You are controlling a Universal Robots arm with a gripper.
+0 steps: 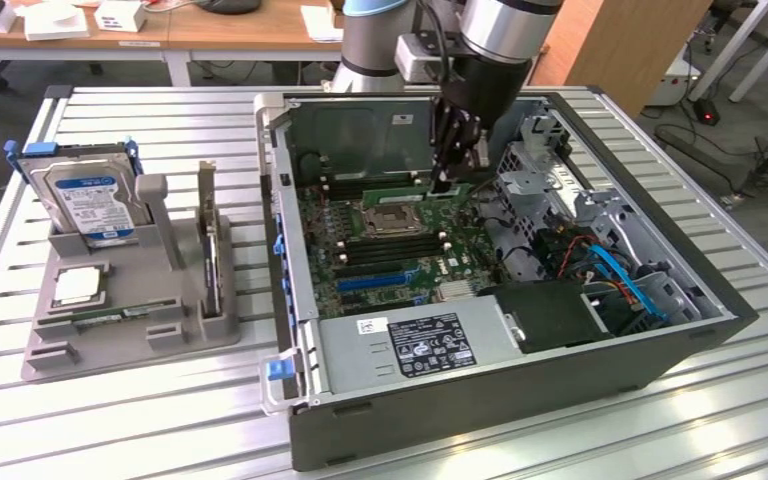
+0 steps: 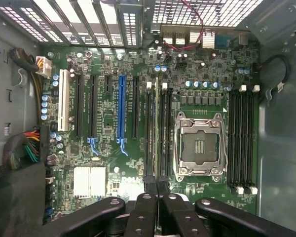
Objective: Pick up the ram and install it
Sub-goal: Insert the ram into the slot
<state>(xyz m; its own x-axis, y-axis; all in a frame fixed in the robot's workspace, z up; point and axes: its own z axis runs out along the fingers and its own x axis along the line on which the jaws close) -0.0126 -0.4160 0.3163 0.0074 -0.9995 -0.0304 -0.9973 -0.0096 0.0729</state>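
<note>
Logging install step: gripper point(image 1: 447, 180), upper centre of exterior frame, pinches the ram point(image 1: 400, 190) edge-down over the DIMM slots point(image 2: 164, 133) by the CPU socket point(image 2: 198, 145); we judge seating needs stick square w/ slot, then straight press.

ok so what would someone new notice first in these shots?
The open computer case on the slatted table, with the arm reaching down into it. Its tool is shut on the ram, a thin green stick held edge-on along the memory slots beside the CPU socket. At the exterior view's left, a blue-labelled hard drive stands upright in a grey holder.
</note>
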